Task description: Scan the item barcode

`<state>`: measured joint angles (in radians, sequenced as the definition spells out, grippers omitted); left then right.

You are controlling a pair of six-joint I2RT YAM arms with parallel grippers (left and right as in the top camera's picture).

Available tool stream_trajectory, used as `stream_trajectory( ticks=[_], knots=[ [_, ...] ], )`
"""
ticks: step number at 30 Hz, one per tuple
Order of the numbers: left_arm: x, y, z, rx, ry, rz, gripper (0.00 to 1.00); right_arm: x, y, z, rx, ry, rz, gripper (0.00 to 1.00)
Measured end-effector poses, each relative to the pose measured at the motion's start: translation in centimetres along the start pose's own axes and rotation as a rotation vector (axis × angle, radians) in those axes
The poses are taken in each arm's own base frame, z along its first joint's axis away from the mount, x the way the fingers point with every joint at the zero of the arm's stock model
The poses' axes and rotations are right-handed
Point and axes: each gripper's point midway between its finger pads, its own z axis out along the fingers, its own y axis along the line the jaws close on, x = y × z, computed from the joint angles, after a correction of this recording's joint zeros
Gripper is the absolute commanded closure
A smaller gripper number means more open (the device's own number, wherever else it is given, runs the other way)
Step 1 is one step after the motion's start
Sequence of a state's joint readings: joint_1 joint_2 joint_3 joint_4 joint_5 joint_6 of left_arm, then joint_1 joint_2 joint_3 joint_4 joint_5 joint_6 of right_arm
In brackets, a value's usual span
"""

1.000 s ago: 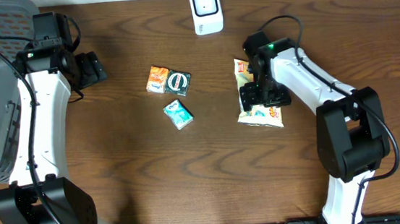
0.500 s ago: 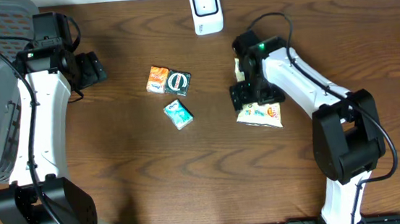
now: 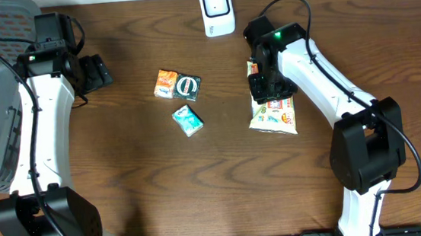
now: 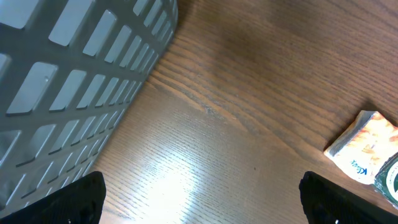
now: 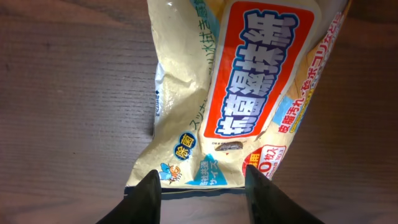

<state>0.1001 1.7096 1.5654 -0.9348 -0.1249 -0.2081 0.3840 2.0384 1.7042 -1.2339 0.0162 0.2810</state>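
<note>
Pouch (image 3: pixel 275 116) lies flat right of centre, near the scanner (image 3: pixel 216 10). Looks light, crinkly, slick film, so pinch the sealed end, not the belly. Right gripper (image 5: pixel 200 190) is narrow, hovering above the pouch; it's not gripping. Left gripper (image 4: pixel 200 202) wide, empty.

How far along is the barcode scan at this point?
Done: nothing scanned. In hand: the right gripper hovers above the yellow packet lying on the table; not gripping. To do: lift it, present it to the white scanner. The left gripper hangs open.
</note>
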Motion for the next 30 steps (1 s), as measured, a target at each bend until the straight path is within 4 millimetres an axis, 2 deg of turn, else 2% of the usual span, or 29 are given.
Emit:
stream_trajectory(
  ticks=[4,7,10,13,15,18,26,30],
  knots=[
    [0.0,0.0,0.0,0.000,0.000,0.000,0.02,0.7,-0.2,0.8,0.009,0.025,0.000,0.69],
    [0.0,0.0,0.0,0.000,0.000,0.000,0.03,1.6,-0.4,1.9,0.018,0.054,-0.001,0.67],
    [0.0,0.0,0.0,0.000,0.000,0.000,0.02,2.5,-0.6,3.0,0.022,0.080,0.000,0.48],
    [0.0,0.0,0.0,0.000,0.000,0.000,0.02,3.2,-0.6,3.9,0.016,0.101,-0.004,0.35],
    [0.0,0.0,0.0,0.000,0.000,0.000,0.03,3.5,-0.4,4.3,0.006,0.109,-0.003,0.21],
    [0.0,0.0,0.0,0.000,0.000,0.000,0.02,3.8,0.2,4.6,-0.003,0.114,-0.016,0.14],
    [0.0,0.0,0.0,0.000,0.000,0.000,0.03,3.6,1.1,4.4,-0.018,0.102,-0.032,0.11],
    [0.0,0.0,0.0,0.000,0.000,0.000,0.03,1.9,1.3,2.6,-0.027,0.052,-0.030,0.18]
  ],
)
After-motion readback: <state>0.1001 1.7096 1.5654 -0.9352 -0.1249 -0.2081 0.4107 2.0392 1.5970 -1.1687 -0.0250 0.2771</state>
